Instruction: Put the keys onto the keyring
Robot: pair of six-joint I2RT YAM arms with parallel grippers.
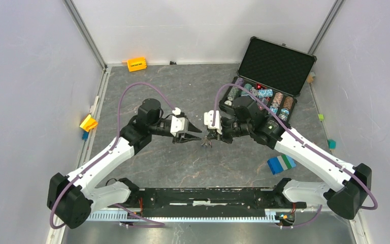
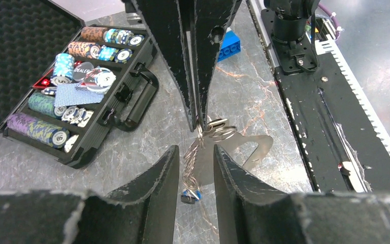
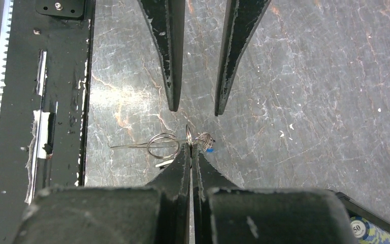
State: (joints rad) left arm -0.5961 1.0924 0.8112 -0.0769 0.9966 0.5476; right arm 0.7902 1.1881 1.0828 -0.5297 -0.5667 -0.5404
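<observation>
1. Top view: left gripper (image 1: pixel 197 138) and right gripper (image 1: pixel 205 142) meet tip to tip over the table (image 1: pixel 183 168), near an open chip case (image 1: pixel 264 96).
2. Left wrist: the left jaws stand parted, gripping nothing. The keyring (image 2: pixel 246 147) hangs from the right gripper's tips, with the blue key (image 2: pixel 190 194) dangling. A dealer button (image 2: pixel 84 71) reads "DEALER".
3. Right wrist: the right fingers are clenched on the keyring's wire loops. A chip (image 3: pixel 359 229) is marked "50".

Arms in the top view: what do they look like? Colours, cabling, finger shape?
Left arm and right arm: white link shells, black joints and bases. A purple cable loops along each. Left gripper and right gripper: white body, black tapered fingers with pale, scuffed edges. No legible markings.
</observation>
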